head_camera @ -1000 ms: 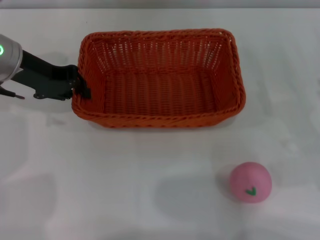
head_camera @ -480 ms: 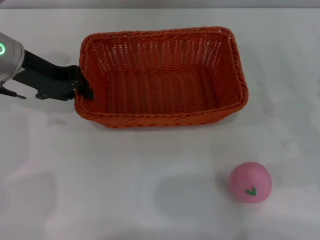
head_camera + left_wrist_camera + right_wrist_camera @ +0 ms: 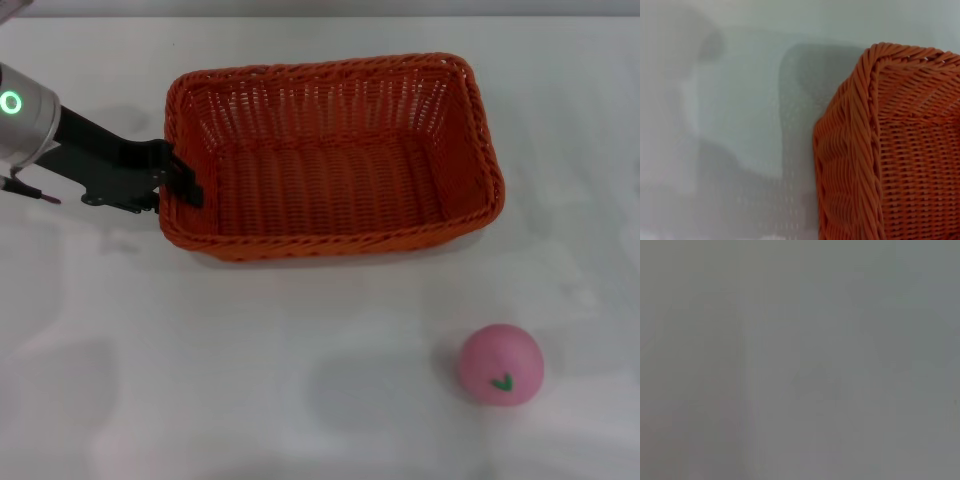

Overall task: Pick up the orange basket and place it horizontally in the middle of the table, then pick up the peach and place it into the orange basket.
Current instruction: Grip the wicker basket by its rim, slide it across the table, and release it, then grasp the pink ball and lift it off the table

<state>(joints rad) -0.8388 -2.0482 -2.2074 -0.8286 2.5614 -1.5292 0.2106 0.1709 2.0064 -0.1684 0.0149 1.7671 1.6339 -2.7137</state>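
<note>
While my left gripper (image 3: 185,183) fingers clamp orange basket (image 3: 330,155) left rim, seemingly tilted; peach (image 3: 501,363) well apart on tabletop (image 3: 250,380).

The right wrist view takes in only a blurred, plain grey surface, which fills it from edge to edge. A few faint, soft-edged darker patches lie across it. No object, arm or gripper can be made out on it.
</note>
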